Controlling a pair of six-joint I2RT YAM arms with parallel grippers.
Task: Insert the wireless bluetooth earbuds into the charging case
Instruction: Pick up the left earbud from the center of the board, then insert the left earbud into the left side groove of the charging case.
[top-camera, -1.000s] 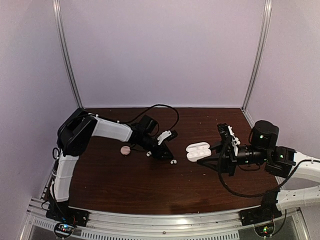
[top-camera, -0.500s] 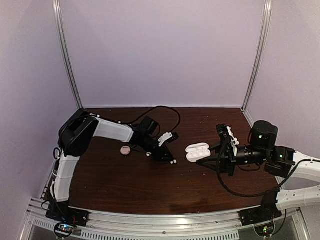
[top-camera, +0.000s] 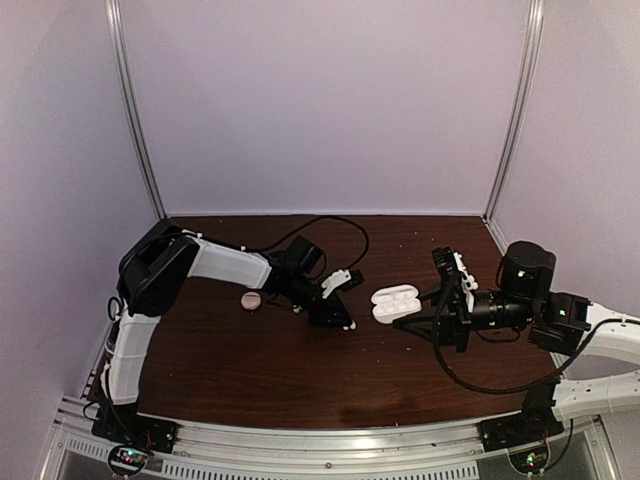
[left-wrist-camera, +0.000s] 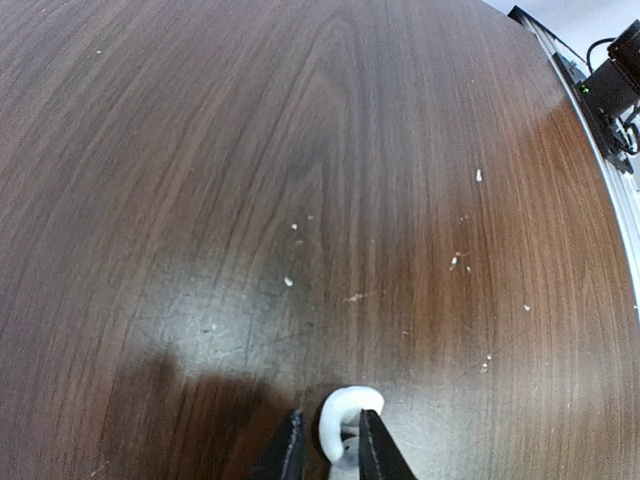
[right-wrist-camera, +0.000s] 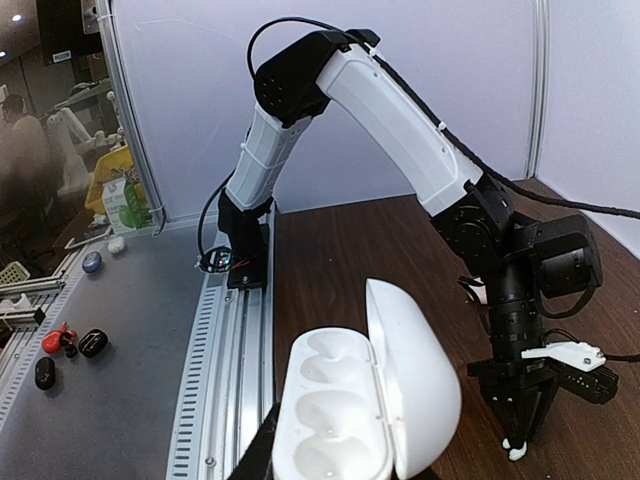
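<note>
Left fingers (left-wrist-camera: 372, 452) nearly shut, closing around one earbud (left-wrist-camera: 345, 425) on the tabletop (left-wrist-camera: 300, 150), near and left of the open charging case (top-camera: 395, 303), which the right fingers (top-camera: 428, 297) clamp cavities-up, so the insert move runs rightward.

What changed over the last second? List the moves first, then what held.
The left end effector edged slightly right and toward the near edge, its fingers flanking one earbud on the table. Nothing was visibly released. The open charging case in the right end effector, the second earbud and the round pinkish object stayed put.
</note>
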